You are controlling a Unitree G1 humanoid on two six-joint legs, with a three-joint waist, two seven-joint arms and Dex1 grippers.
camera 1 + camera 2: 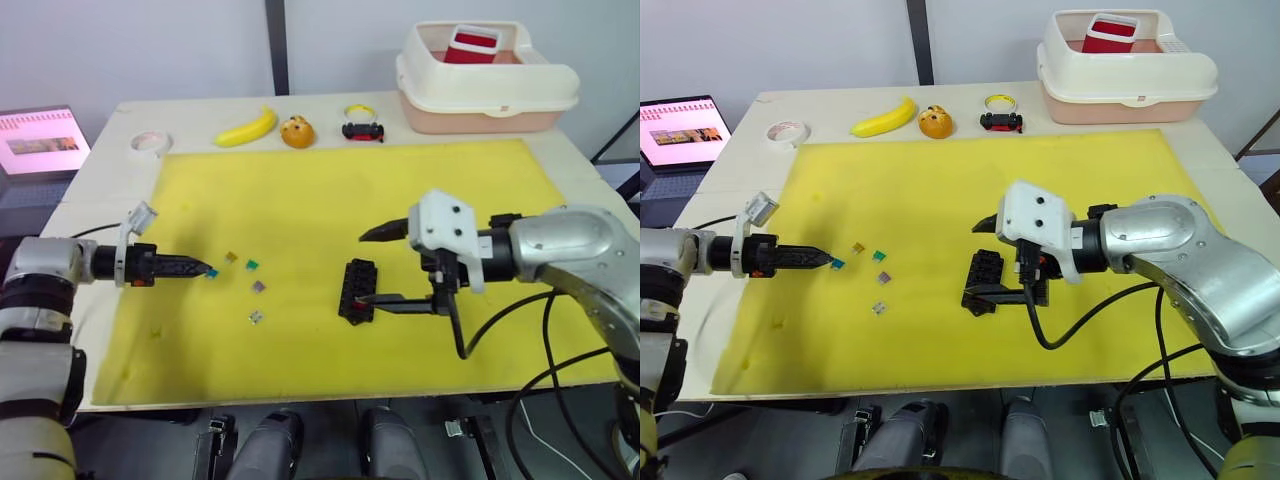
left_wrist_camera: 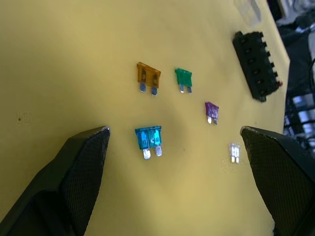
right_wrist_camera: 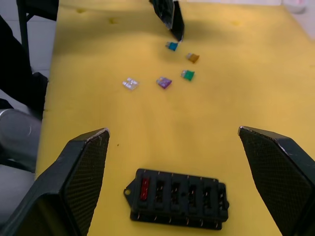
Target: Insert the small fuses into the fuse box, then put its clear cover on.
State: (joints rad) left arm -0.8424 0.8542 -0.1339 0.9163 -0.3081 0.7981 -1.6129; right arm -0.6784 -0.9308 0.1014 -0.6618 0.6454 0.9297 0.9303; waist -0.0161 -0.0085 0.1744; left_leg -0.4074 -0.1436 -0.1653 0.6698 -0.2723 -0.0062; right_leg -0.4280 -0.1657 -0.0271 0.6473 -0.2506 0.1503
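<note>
The black fuse box lies on the yellow mat, with a red fuse seated in its end slot. My right gripper hovers over the box, open, one finger on each side of it. Several loose small fuses lie to the left: teal, yellow-brown, green, purple and grey. My left gripper is open and low over the mat, with the teal fuse just past its tips. I cannot make out the clear cover.
The yellow mat covers most of the table. Along the back edge sit a tape roll, a banana, an orange toy and a small toy car. A cream tub stands back right, a laptop far left.
</note>
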